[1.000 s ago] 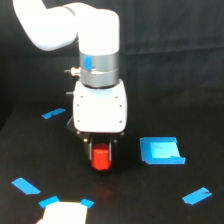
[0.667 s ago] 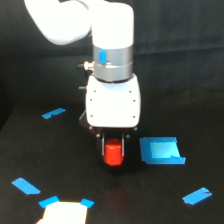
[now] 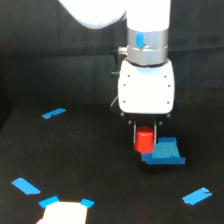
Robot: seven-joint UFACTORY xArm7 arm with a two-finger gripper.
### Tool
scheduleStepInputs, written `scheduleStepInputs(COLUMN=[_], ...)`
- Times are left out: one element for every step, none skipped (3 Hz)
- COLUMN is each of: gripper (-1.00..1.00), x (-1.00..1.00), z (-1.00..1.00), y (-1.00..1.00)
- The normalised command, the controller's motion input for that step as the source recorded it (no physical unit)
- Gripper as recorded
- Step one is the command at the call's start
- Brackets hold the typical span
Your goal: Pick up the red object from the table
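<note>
One arm fills the exterior view, and its gripper is clamped on the red object, a thin finger pressed against each side of it. The block sits upright between those fingers, its top just under the white gripper housing. Its lower edge hangs in front of the blue square patch, overlapping that patch's corner toward the exterior view's left. Whether the block is clear of the desk or touching it cannot be told from this angle; a dark shadow lies just under the patch and the block.

The desk is matte black, dotted with blue tape. One tape strip lies far off toward the exterior view's left, up near the back. Another strip sits low on that same side. A third piece lies low toward the exterior view's right, well apart from the gripper. At the bottom edge a white card shows, with blue tape at its upper corners. The arm's silver wrist ring stands directly above the housing, vertical over the block.
</note>
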Motion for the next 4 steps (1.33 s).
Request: scheduleStepInputs(gripper=[-1.00,-1.00,-1.00,-1.00], x=[-0.23,0.27,0.30,0.13], z=[0.76,0.93,0.91,0.45], y=[0.21,0.56,-0.17,0.13])
